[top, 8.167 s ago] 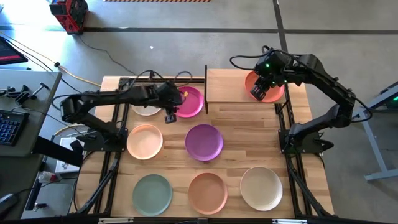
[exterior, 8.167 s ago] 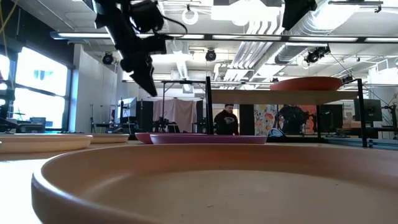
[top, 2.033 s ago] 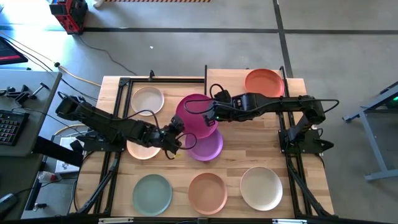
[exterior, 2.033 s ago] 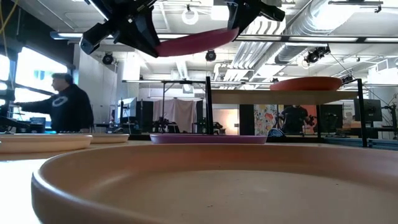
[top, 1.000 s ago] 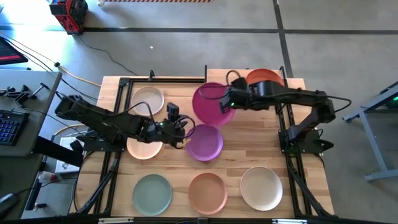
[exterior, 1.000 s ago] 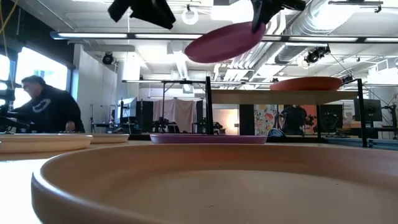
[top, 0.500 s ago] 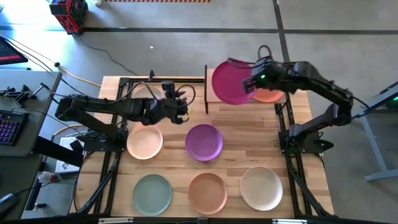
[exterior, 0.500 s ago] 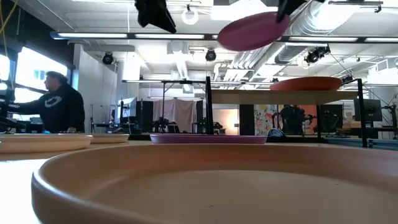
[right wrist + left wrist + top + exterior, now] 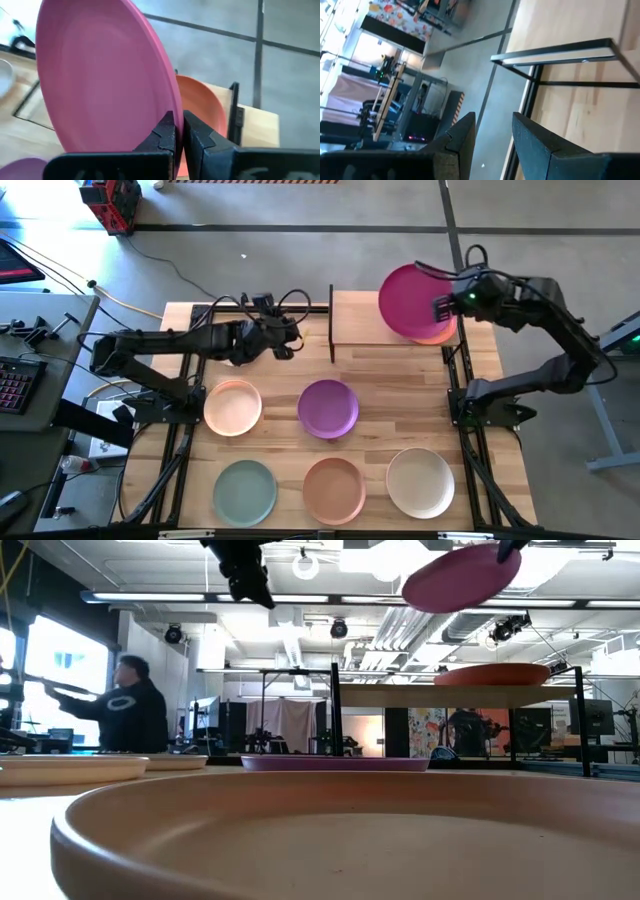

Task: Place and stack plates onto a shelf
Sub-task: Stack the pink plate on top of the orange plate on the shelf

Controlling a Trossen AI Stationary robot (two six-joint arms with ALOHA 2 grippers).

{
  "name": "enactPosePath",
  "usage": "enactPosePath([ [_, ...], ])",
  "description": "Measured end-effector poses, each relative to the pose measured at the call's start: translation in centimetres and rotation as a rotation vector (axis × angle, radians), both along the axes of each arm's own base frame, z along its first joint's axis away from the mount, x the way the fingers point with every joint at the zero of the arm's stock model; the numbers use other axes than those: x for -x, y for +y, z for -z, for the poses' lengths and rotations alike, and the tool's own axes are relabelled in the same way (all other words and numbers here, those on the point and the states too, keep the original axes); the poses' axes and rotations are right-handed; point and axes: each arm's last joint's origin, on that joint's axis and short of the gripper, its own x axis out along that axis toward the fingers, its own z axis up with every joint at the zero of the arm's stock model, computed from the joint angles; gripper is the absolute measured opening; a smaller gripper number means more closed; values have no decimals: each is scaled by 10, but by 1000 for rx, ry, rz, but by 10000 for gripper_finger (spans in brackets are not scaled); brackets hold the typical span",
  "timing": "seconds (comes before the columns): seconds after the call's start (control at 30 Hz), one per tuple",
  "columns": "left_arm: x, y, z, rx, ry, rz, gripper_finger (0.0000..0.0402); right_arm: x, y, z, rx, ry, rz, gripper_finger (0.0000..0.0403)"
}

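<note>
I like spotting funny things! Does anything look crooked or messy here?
Only the magenta plate: it hangs tilted in the air above the shelf, pinched at its rim by the right claw. The others lie flat, nothing spilled or broken.

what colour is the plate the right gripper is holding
Magenta plate, pinched at its rim by the right gripper; clearest in the right wrist view.

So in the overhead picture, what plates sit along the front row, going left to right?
Green plate → salmon plate → off-white plate.

Matt magenta plate [image 9: 409, 301], pale wood-grain shelf [image 9: 358, 319] with black metal uprights, matt dark fingers [image 9: 167, 131].
</note>
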Motion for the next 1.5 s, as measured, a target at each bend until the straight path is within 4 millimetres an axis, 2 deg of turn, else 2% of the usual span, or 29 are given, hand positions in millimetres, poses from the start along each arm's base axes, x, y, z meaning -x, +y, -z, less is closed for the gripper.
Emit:
enactPosePath([
  [0.2, 2, 10, 0, 0, -6, -35, 117, 17, 7, 33, -25, -24, 46, 0],
  [0.6, 5, 21, 0, 7, -21, -80, 117, 57, 20, 91, 30, -346, 318, 0],
  [0.8, 4, 20, 0, 28, -35, -64, 117, 58, 19, 128, 5, -491, 486, 0],
  [0.93, 4, 20, 0, 37, -51, -72, 117, 52, 17, 145, -10, -578, 552, 0],
  [1.2, 4, 20, 0, 38, -52, -72, 117, 47, 15, 167, -56, -660, 674, 0],
  [1.5, 4, 20, 0, 46, -65, -78, 117, 47, 14, 167, -43, -718, 732, 0],
])
